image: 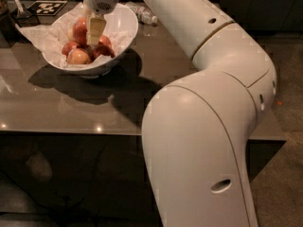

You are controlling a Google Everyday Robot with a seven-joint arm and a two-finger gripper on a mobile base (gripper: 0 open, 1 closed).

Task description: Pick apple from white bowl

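The white bowl (pixel 124 30) stands on the table at the far left, lined with crumpled white tissue and holding several apples. My gripper (pixel 89 31) reaches down into the bowl from above. It is shut on the deep red apple (pixel 79 31), which sits against the cream finger (pixel 97 28), a little higher than the other apples. The second finger is hidden behind the apple. A paler apple (pixel 78 56) and two more red ones (pixel 102 50) lie lower in the bowl.
The dark glossy table (pixel 71 108) has its front edge near the middle of the view. A fiducial marker card (pixel 46 7) lies behind the bowl and a clear plastic bottle (pixel 144 15) to its right. My large white arm (pixel 213 126) fills the right side.
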